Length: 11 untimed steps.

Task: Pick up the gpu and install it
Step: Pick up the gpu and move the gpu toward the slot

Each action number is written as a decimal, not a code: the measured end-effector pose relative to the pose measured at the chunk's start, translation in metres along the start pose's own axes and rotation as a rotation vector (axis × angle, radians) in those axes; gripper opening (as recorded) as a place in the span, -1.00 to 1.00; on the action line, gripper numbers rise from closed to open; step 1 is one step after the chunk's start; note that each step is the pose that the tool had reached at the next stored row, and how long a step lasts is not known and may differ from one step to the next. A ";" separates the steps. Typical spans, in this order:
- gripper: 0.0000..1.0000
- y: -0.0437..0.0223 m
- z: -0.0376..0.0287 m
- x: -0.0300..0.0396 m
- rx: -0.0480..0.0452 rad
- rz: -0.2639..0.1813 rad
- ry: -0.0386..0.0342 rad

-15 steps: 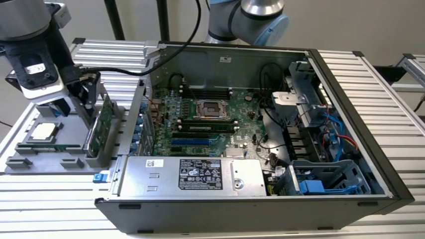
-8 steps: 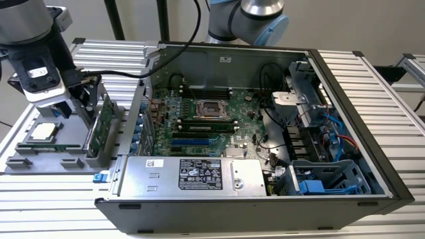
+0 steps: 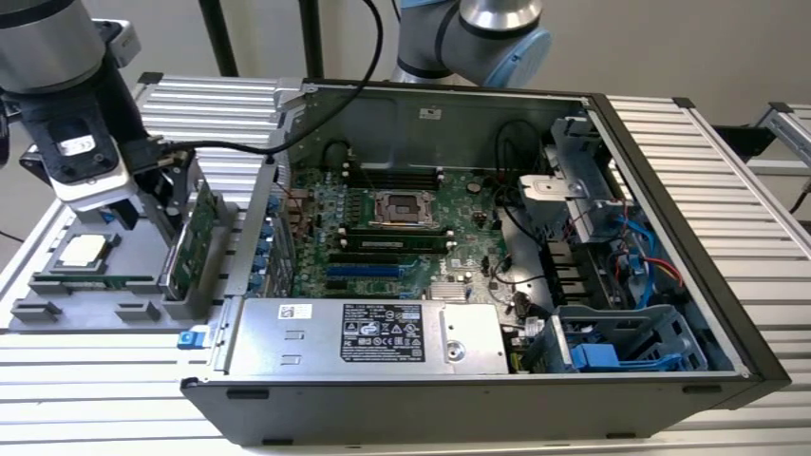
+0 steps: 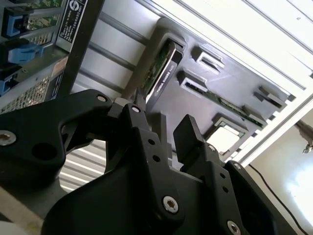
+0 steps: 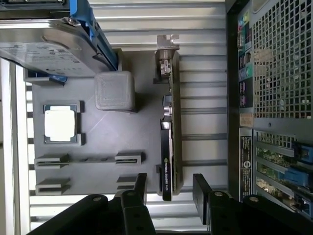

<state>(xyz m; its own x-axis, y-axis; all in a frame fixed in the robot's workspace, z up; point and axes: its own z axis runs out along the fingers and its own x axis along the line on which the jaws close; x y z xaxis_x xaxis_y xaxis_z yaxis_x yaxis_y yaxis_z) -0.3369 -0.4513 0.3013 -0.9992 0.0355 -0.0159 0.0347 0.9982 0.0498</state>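
The gpu (image 3: 193,242) stands on edge in a slot of the grey parts tray (image 3: 76,313), at the exterior view's left, beside the open computer case (image 3: 633,218). Its green face and silver end bracket show there. In the first wrist view the gpu (image 5: 168,142) appears edge-on, black and thin. My gripper (image 5: 171,196) is open just above it, one black finger on each side of the card's end, nothing gripped. The second wrist view has the gpu (image 4: 164,68) beyond the spread fingers (image 4: 142,132). My gripper (image 3: 142,214) hangs close over the tray.
The tray also holds a silver hard drive in a blue frame (image 5: 49,44), a square processor chip (image 5: 59,123), a narrow green memory stick (image 5: 88,159) and a grey block (image 5: 115,90). Inside the case lie the motherboard (image 3: 393,237) and power supply (image 3: 367,332).
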 end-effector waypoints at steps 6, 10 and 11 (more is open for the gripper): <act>1.00 -0.0001 0.0039 0.0000 0.0000 0.000 0.0004; 1.00 -0.0001 0.0063 0.0001 0.0000 0.000 0.0005; 1.00 -0.0001 0.0069 0.0001 -0.0001 0.000 0.0004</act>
<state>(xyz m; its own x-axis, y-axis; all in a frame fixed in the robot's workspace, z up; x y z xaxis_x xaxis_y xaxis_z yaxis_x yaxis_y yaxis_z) -0.3368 -0.4510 0.2944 -0.9993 0.0355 -0.0154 0.0347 0.9982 0.0499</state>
